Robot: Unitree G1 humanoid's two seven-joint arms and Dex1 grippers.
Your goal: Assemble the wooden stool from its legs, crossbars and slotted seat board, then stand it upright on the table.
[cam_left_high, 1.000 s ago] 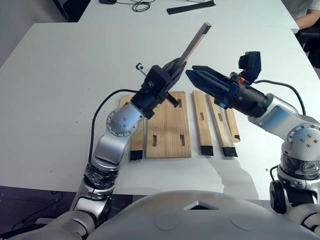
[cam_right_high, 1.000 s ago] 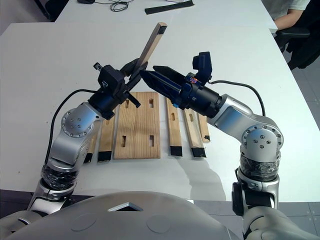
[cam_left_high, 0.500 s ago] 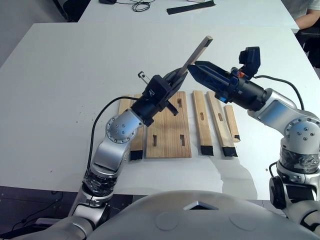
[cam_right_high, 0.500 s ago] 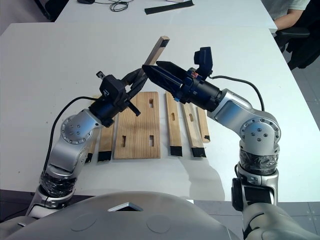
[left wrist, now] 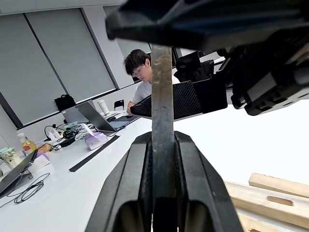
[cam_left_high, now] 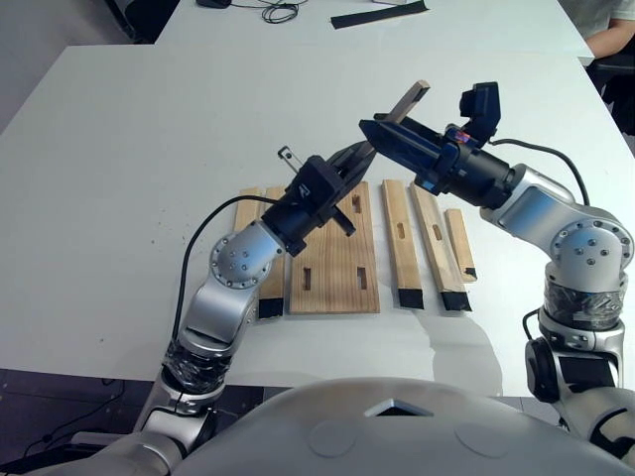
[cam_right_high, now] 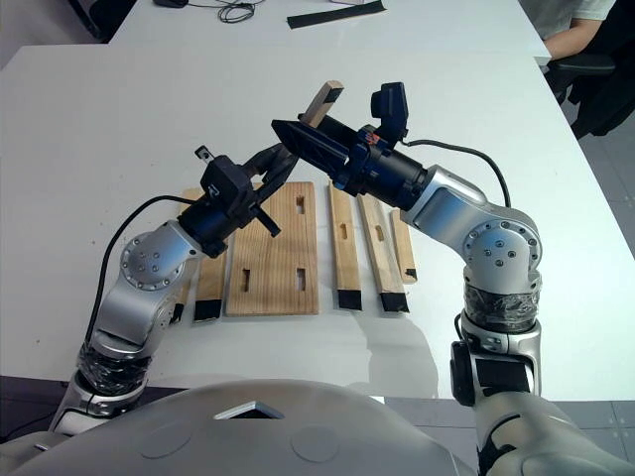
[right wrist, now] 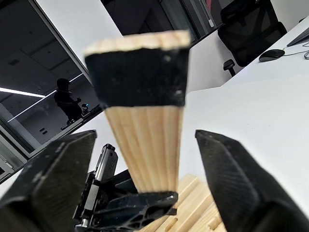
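Clamping the crossbar (cam_left_high: 409, 98) low on its shaft, the left hand (cam_left_high: 351, 161) is holding it tilted above the seat board (cam_left_high: 335, 260) while the wide-open right hand (cam_left_high: 377, 133) is straddling its black-capped top; it looks light and stiff, so probably best gripped on the flat faces.

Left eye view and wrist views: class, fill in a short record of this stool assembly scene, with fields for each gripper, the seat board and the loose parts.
Left gripper: shut on a wooden crossbar, held tilted above the table
Right gripper: open, fingers either side of the crossbar's black-tipped upper end, gaps on both sides
Seat board: flat on the table, slots showing
Loose parts: three right of the board, more left of it
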